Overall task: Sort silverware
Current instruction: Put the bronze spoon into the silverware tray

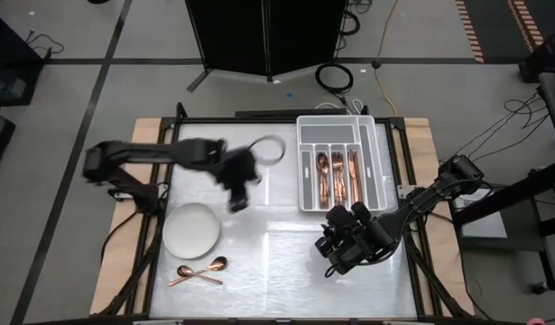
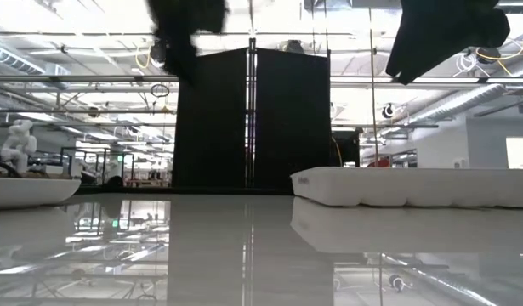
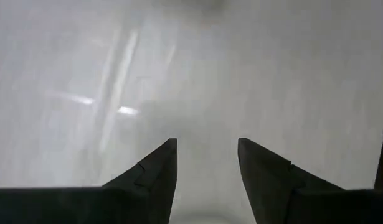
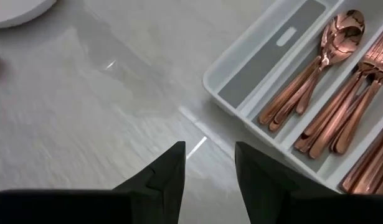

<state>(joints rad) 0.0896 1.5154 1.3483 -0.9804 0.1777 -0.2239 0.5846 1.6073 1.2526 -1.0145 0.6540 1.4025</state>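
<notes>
Nearest the front edge of the table [image 1: 286, 262], two loose spoons [image 1: 198, 272] are seen lying crossed, just in front of the round plate [image 1: 190, 229], which looks bare. These two appear to be all that is left outside the tray, as far as the overhead view shows.

A little further in, on the right side, the right gripper [image 4: 208, 163] is held above bare tabletop just in front of the tray's near corner. Its fingers are spread with a clear gap between them, and nothing is pinched there. It seems to be waiting.

Toward the middle, the left gripper [image 3: 207, 160] is caught in blur above the table, beyond the plate and to the left of the tray. Its fingers too are parted and nothing is carried; only pale tabletop is seen past them.

Farthest back, the white tray [image 1: 309, 194] is found with its middle compartments filled: spoons [image 4: 316, 65] are gathered in one slot, forks [image 4: 353, 102] in the next, and a third copper bundle [image 1: 354, 175] beside them, whose kind cannot be told. The slot on the left side looks unfilled.

So the sorting is judged to be nearly finished. The two spoons by the plate remain to be fetched and laid in the spoon slot, most likely by the left arm, being nearer.
</notes>
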